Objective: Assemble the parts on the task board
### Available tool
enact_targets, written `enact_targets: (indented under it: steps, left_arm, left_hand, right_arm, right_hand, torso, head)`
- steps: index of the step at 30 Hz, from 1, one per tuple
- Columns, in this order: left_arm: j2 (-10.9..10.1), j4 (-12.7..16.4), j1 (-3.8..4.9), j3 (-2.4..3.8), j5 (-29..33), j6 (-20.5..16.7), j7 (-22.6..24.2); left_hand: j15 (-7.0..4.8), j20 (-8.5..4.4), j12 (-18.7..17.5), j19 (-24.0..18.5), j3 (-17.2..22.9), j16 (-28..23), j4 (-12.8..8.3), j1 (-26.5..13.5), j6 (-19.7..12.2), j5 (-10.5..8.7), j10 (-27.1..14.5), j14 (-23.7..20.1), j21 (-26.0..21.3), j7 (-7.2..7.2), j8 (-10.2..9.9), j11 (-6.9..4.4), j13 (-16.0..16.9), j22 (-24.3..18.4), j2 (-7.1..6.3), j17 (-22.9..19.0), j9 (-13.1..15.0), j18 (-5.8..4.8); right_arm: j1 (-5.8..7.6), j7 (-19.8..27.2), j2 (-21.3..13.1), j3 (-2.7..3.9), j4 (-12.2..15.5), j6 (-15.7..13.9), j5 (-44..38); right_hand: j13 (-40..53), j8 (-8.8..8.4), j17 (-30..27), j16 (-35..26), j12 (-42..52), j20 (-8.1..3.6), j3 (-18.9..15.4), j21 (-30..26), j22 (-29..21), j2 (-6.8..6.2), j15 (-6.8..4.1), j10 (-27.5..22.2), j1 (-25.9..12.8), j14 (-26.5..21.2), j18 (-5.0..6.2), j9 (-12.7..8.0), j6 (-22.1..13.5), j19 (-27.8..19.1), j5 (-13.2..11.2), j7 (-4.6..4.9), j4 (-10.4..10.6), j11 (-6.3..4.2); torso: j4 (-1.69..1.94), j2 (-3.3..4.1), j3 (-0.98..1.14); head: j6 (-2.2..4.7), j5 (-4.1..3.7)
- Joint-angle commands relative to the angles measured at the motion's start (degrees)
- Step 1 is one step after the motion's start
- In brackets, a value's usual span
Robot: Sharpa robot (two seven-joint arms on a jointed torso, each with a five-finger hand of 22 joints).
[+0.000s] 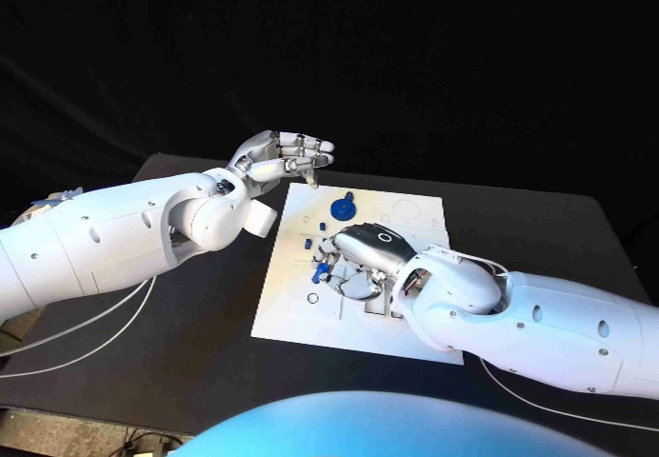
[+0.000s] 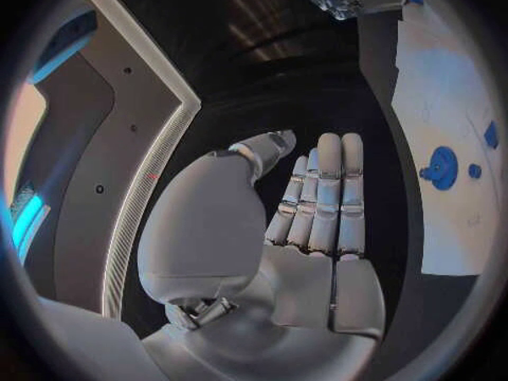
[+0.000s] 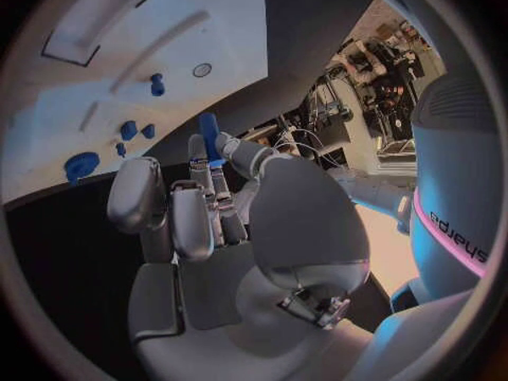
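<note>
The white task board [image 1: 419, 214] lies in the middle of the black table. A round blue part [image 1: 344, 206] and two small blue parts [image 1: 316, 227] sit near its far edge. My right hand [image 1: 363, 249] hangs well above the board's middle and pinches a blue peg [image 1: 320, 274] between thumb and finger. The right wrist view shows that blue peg [image 3: 208, 135] at the fingertips of my right hand [image 3: 201, 229], with the board [image 3: 190, 17] beyond. My left hand [image 1: 283, 156] is raised off the board's far left corner and holds nothing. Its fingers [image 2: 323, 199] lie straight.
Several blue parts [image 3: 128, 130] stand on the board, along with a small ring hole [image 3: 202, 70] and a rectangular recess [image 3: 101, 17]. The left wrist view shows the round blue part [image 2: 441, 168] on the board [image 2: 439, 85]. Cables [image 1: 83, 333] trail over the table's left side.
</note>
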Motion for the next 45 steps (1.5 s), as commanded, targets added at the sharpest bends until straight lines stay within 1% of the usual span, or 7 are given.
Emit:
enact_targets:
  steps: [1, 5, 9, 13, 19, 24, 45]
  left_arm:
    - [0.2, 0.1, 0.01, 0.05, 0.3, 0.3, 0.3]
    - [0.2, 0.2, 0.02, 0.05, 0.3, 0.2, 0.3]
    - [0.3, 0.2, 0.02, 0.05, 0.3, 0.3, 0.3]
    - [0.4, 0.1, 0.02, 0.05, 0.3, 0.4, 0.3]
    - [0.6, 0.0, 0.02, 0.05, 0.3, 0.4, 0.3]
    - [0.6, 0.0, 0.02, 0.05, 0.3, 0.5, 0.3]
    - [0.5, 0.0, 0.02, 0.05, 0.3, 0.6, 0.2]
  left_hand:
    - [0.03, 0.03, 0.3, -0.3, 0.0, 0.0, -0.3, 0.2, -0.2, 0.26, -0.5, -0.3, -0.3, 0.72, 0.1, -0.04, 0.1, 0.0, 0.51, 0.0, -0.1, 0.35]
    - [0.03, 0.03, 0.3, -0.3, 0.0, 0.0, -0.3, 0.2, -0.2, 0.26, -0.5, -0.3, -0.3, 0.72, 0.1, -0.04, 0.1, 0.0, 0.51, 0.0, -0.1, 0.35]
    - [0.03, 0.03, 0.3, -0.3, 0.0, 0.0, -0.3, 0.2, -0.2, 0.26, -0.5, -0.3, -0.3, 0.72, 0.1, -0.04, 0.1, 0.0, 0.51, 0.0, -0.1, 0.35]
    - [0.03, 0.03, 0.3, -0.3, 0.0, 0.0, -0.3, 0.2, -0.2, 0.26, -0.5, -0.3, -0.3, 0.72, 0.1, -0.04, 0.1, 0.0, 0.51, 0.0, -0.1, 0.35]
    - [0.03, 0.03, 0.3, -0.3, 0.0, 0.0, -0.3, 0.2, -0.2, 0.26, -0.5, -0.3, -0.3, 0.72, 0.1, -0.04, 0.1, 0.0, 0.51, 0.0, -0.1, 0.35]
    - [0.03, 0.03, 0.3, -0.3, 0.0, 0.0, -0.3, 0.2, -0.2, 0.26, -0.5, -0.3, -0.3, 0.72, 0.1, -0.04, 0.1, 0.0, 0.51, 0.0, -0.1, 0.35]
    - [0.06, 0.04, 0.5, -0.3, 0.0, 0.0, -0.3, 0.1, -0.3, 0.24, -0.6, -0.3, -0.2, 0.74, 0.2, -0.02, 0.1, 0.0, 0.53, 0.0, -0.1, 0.34]
  right_arm:
    - [-0.63, 1.6, 1.1, -0.2, -1.4, 0.3, -1.0]
    - [-1.33, 2.1, 2.3, -0.48, -2.9, 0.5, -1.2]
    - [-1.97, 2.4, 3.7, -0.74, -4.4, 1.0, -1.6]
    - [-2.25, 2.4, 4.2, -0.87, -5.1, 1.5, -1.7]
    - [-2.59, 2.0, 4.8, -1.03, -6.1, 2.4, -2.0]
    - [-2.83, 1.7, 5.1, -1.12, -6.6, 2.9, -2.2]
    - [-3.03, -0.5, 5.2, -1.31, -7.7, 5.6, -3.8]
  right_hand:
    - [0.0, 0.18, 0.0, 0.1, -0.2, -0.18, 0.0, -0.3, 1.3, 0.23, -0.39, 0.1, 0.1, 0.5, -0.65, 0.2, 0.5, 0.2, 0.4, -0.11, 0.1, -0.09]
    - [0.0, 0.2, 0.0, 0.1, -0.3, -0.19, 0.1, -0.3, 1.4, 0.29, -0.39, 0.1, 0.1, 0.5, -0.66, 0.2, 0.4, 0.2, 0.5, -0.1, 0.1, -0.09]
    - [0.0, 0.2, 0.1, 0.1, -0.3, -0.19, 0.1, -0.3, 1.4, 0.29, -0.4, 0.1, 0.2, 0.5, -0.66, 0.2, 0.4, 0.2, 0.5, -0.1, 0.1, -0.09]
    - [0.0, 0.2, 0.1, 0.1, -0.3, -0.19, 0.1, -0.3, 1.4, 0.29, -0.4, 0.1, 0.2, 0.5, -0.66, 0.2, 0.4, 0.2, 0.5, -0.1, 0.1, -0.09]
    - [0.0, 0.21, 0.1, 0.1, -0.3, -0.19, 0.2, -0.3, 1.3, 0.31, -0.4, 0.1, 0.2, 0.5, -0.64, 0.3, 0.4, 0.2, 0.6, -0.09, 0.1, -0.09]
    - [0.0, 0.21, 0.1, 0.1, -0.3, -0.19, 0.2, -0.3, 1.3, 0.31, -0.4, 0.1, 0.2, 0.5, -0.64, 0.3, 0.4, 0.2, 0.6, -0.09, 0.1, -0.09]
    - [0.0, 0.22, 0.0, 0.1, -0.4, -0.2, 0.2, -0.4, 1.3, 0.32, -0.39, 0.2, 0.2, 0.5, -0.62, 0.3, 0.3, 0.1, 0.6, -0.08, 0.1, -0.08]
  torso:
    - [-0.19, 0.04, -0.04]
    - [-0.22, 0.06, -0.07]
    - [-0.11, 0.1, 0.05]
    - [0.01, 0.14, 0.06]
    - [-0.19, 0.08, 0.07]
    - [-0.18, 0.14, 0.15]
    - [-0.06, 0.05, -0.02]
  head:
    - [0.0, 0.7]
    - [0.0, 0.79]
    - [0.0, 0.85]
    - [0.0, 0.94]
    - [0.0, 1.32]
    - [0.0, 1.37]
    - [0.0, 1.27]
